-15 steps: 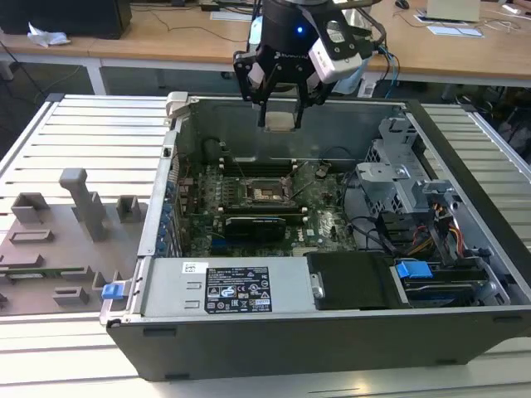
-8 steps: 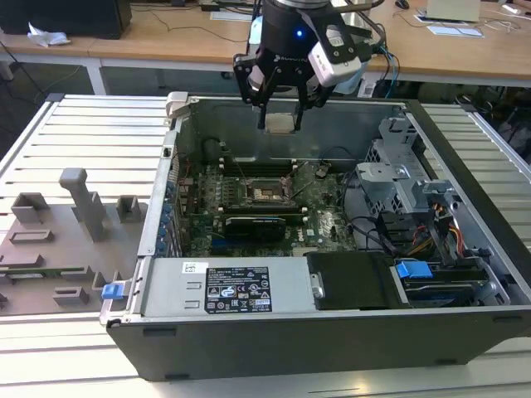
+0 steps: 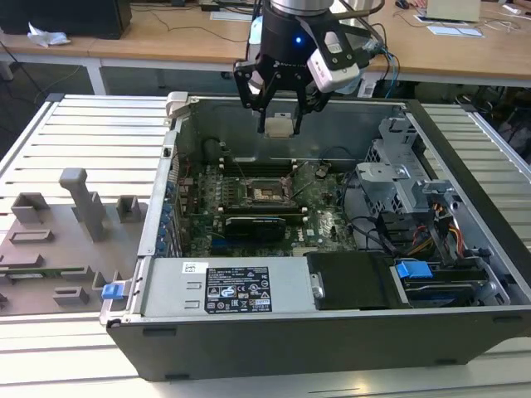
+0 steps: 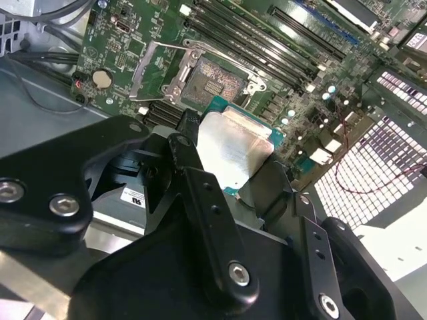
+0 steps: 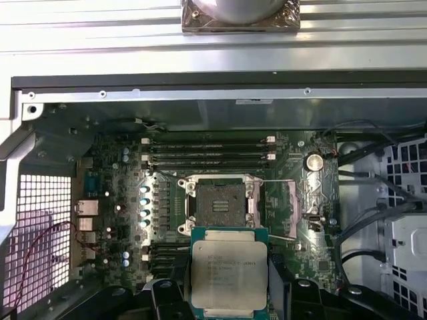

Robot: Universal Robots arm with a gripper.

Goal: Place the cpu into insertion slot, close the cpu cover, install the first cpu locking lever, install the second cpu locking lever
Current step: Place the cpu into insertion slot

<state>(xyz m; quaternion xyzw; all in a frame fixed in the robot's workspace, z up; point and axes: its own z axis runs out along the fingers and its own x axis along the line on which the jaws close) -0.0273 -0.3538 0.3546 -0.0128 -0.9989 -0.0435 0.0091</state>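
One cpu point(image 5: 229, 270) in pincer point(image 3: 280, 123), apparently above slot point(image 5: 220, 203)

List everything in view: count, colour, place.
cpu: one, silver-grey top, held above the board.
insertion slot: one, silver frame, mid-board, empty.
cpu cover: one, silvery, flipped open beside the slot.
motherboard: one, green, on the case floor.
memory slots: several, black, between slot and case wall.
computer case: one, dark grey, open, on the table.
table: one, silver, slatted.
fixture tray: one, grey, at the exterior view's left of the case.
end effector: one, black, shut on the cpu.
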